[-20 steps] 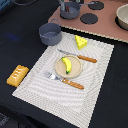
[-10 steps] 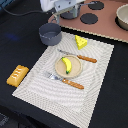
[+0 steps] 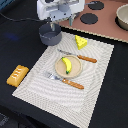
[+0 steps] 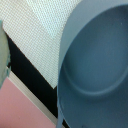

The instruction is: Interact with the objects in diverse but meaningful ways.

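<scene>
The small grey pot (image 3: pixel 50 34) stands at the far corner of the striped placemat (image 3: pixel 95 95), on the exterior view's left. My gripper (image 3: pixel 60 22) hangs just above and behind it, fingers spread and open, holding nothing. In the wrist view the pot (image 4: pixel 95 60) fills most of the picture and looks empty inside; a fingertip shows at the left edge. A yellow cheese wedge (image 3: pixel 80 41) lies on the mat to the pot's right. The banana (image 3: pixel 67 64) rests on the round tan plate (image 3: pixel 75 73). The orange bread slab (image 3: pixel 17 75) lies off the mat on the black table.
An orange-handled knife (image 3: pixel 79 56) lies behind the plate and a fork (image 3: pixel 65 80) in front of it. A brown board (image 3: pixel 107 25) with black discs (image 3: pixel 89 19) and a bowl (image 3: pixel 122 15) sits at the back right.
My gripper has moved toward the exterior view's left and come lower, from behind the mat to just over the pot. Nothing on the mat has moved.
</scene>
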You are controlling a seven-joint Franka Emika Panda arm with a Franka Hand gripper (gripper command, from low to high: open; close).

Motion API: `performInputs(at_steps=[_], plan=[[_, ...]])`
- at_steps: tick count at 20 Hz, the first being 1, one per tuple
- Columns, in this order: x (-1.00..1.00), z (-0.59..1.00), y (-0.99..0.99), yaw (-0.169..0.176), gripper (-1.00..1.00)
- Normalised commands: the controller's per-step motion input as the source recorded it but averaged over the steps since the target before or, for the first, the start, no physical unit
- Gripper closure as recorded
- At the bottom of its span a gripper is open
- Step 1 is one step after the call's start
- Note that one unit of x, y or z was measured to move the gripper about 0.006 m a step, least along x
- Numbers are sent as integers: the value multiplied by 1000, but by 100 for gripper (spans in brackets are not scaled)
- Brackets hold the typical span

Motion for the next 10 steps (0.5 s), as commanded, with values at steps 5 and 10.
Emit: performInputs(at_steps=[5, 10], plan=[[-135, -262, 37, -40, -100], [-40, -361, 0, -40, -100]])
